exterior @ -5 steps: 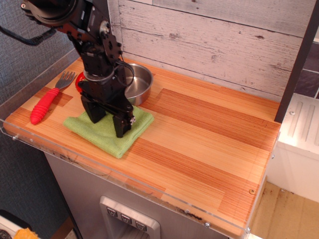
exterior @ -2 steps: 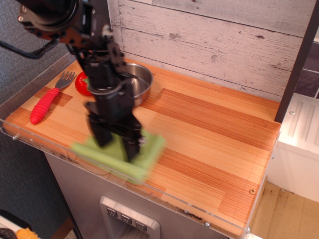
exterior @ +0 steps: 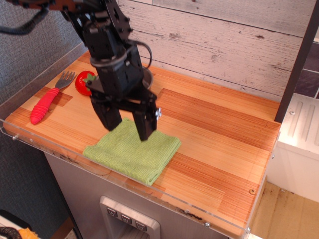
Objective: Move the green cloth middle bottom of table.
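The green cloth (exterior: pixel 133 153) lies flat on the wooden table (exterior: pixel 214 149), close to its front acrylic rim and a little left of the middle. My gripper (exterior: pixel 128 130) hangs just above the cloth's back part. Its two black fingers (exterior: pixel 145 125) stand apart and hold nothing; the cloth is free of them.
A red-handled fork (exterior: pixel 48 99) lies at the left end. A red tomato-like thing (exterior: pixel 84 82) sits behind it. A steel bowl (exterior: pixel 148 77) is mostly hidden behind my arm. A whitewashed plank wall stands at the back, and the clear rim (exterior: pixel 129 181) runs along the front.
The cloth has slid from beside the bowl toward the front edge and to the right. My gripper has let go of it and risen above it.
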Tool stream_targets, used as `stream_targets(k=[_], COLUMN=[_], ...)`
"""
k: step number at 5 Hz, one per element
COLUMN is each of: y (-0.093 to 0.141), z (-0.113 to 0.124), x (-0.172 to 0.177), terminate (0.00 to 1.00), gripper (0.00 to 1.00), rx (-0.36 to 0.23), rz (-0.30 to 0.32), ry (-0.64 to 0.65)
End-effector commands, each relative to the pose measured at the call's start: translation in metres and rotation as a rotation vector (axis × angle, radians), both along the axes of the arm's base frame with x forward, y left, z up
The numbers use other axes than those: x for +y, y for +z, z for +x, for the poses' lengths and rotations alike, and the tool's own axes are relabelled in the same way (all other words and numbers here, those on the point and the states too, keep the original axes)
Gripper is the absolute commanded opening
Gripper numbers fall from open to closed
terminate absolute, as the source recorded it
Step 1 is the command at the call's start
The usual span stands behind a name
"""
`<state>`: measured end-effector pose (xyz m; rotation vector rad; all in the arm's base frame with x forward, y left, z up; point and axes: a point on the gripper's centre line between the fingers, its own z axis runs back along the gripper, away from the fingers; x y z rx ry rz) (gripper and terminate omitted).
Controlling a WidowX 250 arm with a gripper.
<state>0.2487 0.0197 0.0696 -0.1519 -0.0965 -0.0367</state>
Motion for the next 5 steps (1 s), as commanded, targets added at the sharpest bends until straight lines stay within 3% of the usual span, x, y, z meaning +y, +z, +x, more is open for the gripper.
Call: stream_targets(k=[1,2,4,5], y=[0.033,0.04,0.043,0.043], z=[0.013,0.011,0.01,0.01], x=[0.004,0.005,0.002,0.002], terminate=[0.0,0.0,0.0,1.0], gripper=[1.0,1.0,1.0,1.0], rx=[-0.08,-0.087,-0.095,-0.095], rz=[0.09,0.178,0.203,0.203], ry=[0.005,0.004,-0.003,-0.003])
